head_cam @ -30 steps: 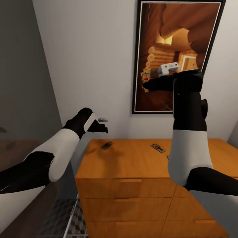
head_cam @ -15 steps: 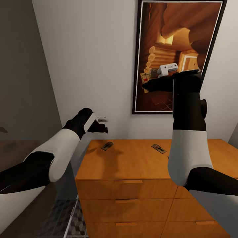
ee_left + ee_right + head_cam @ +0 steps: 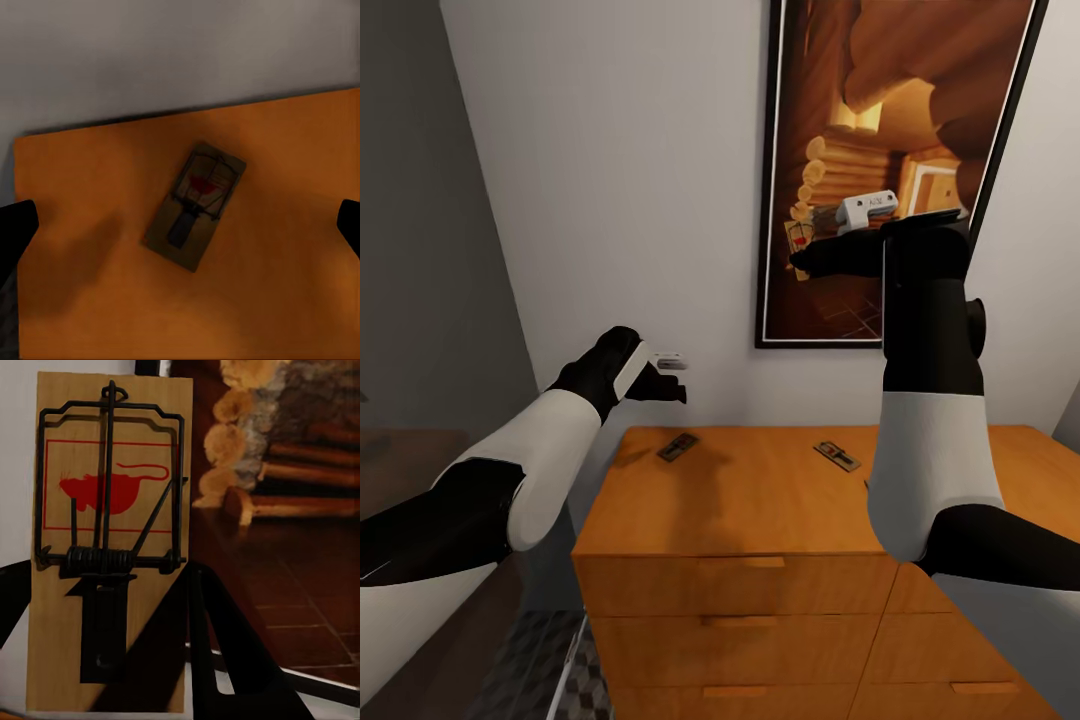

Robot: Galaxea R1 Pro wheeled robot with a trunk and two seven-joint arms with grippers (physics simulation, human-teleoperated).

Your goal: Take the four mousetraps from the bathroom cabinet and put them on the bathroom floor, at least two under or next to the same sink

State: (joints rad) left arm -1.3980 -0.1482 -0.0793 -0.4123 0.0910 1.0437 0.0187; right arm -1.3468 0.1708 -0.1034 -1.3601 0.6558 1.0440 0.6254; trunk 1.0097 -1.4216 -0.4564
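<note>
Above the cabinet (image 3: 760, 490): right gripper (image 3: 805, 250) clamped on one trap (image 3: 112, 540) (raised high). Left gripper (image 3: 675, 378) spread over another (image 3: 196, 204); next, descend and pinch.

Orange-brown cabinet (image 3: 760, 510); tan mousetrap (image 3: 112, 547) with black wire, red mouse print; floor (image 3: 525, 670) seemingly grey-patterned.

Matt orange-brown wood forms the cabinet (image 3: 760, 500), its flat top smooth and evenly toned. Two traps (image 3: 677, 446) (image 3: 837, 455) on it are dull wooden boards with thin dark wire. The trap (image 3: 112, 547) in the right gripper (image 3: 800, 250) shows pale, finely grained wood, a red printed mouse, and black matt metal wire with a coiled spring. The arms carry smooth white shells and matt black casing. Behind, the wall (image 3: 620, 180) is plain matt white, and the picture (image 3: 880, 150) has a smooth black frame. The floor (image 3: 530, 660) is patterned tile.
</note>
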